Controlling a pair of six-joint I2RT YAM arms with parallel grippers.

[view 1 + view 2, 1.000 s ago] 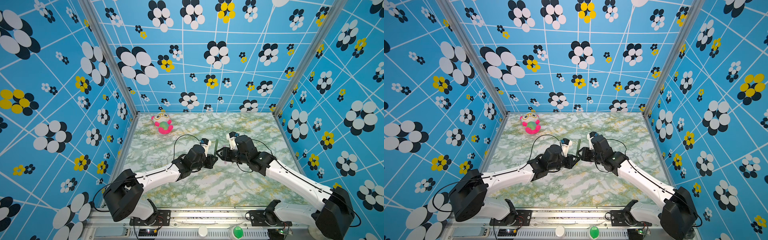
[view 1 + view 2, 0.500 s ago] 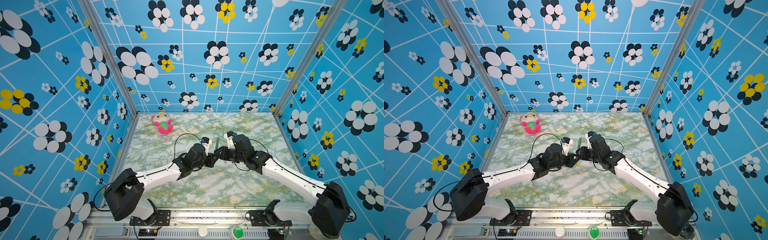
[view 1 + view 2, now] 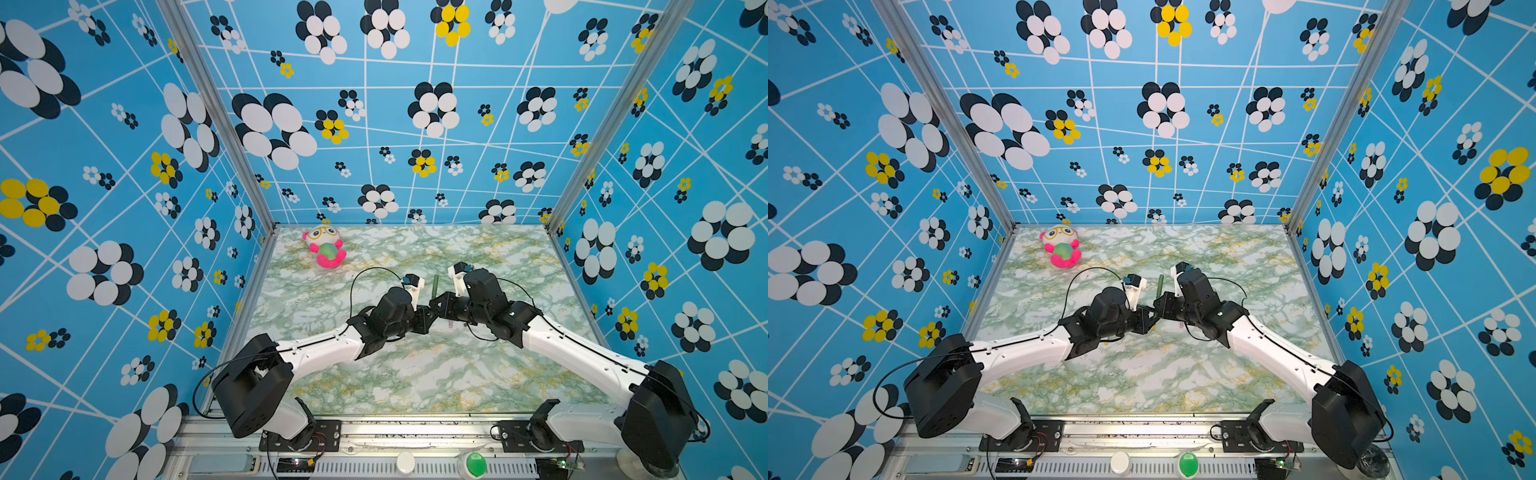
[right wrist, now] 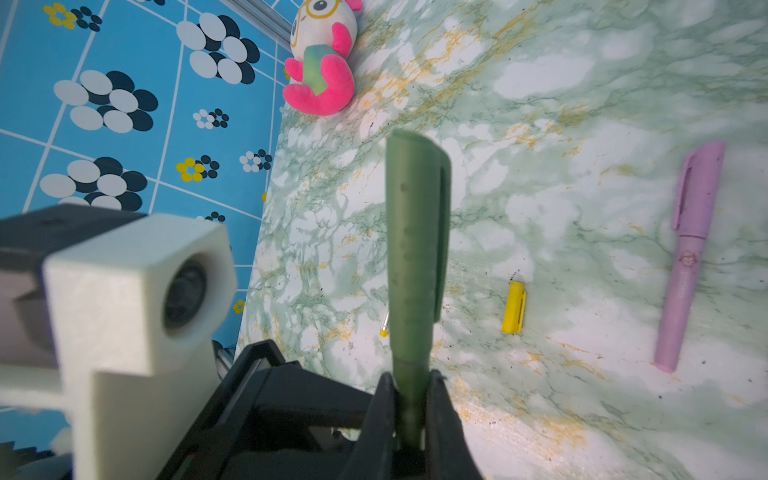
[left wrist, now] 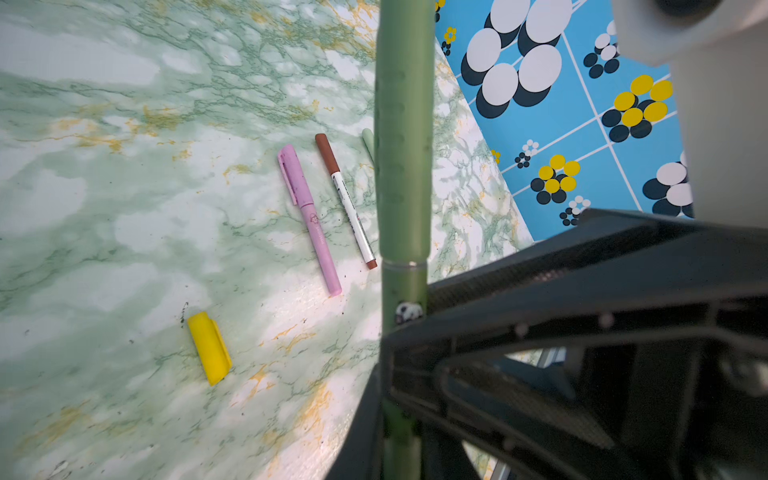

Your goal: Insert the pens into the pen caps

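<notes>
moved: right fingers [image 4: 441,409] closed in, now clamping dark green pen [image 4: 415,249] | left fingers [image 5: 363,444] clamped on same pen

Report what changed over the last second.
The right gripper edged in toward the left gripper and closed on the green pen; before, its jaws stood open beside the pen. Unchanged: the left gripper keeps its hold on the pen, which stays upright between the two, and the plush toy lies in the far corner.

Bright even light, soft shadows, blurred wrist-view foregrounds.
</notes>
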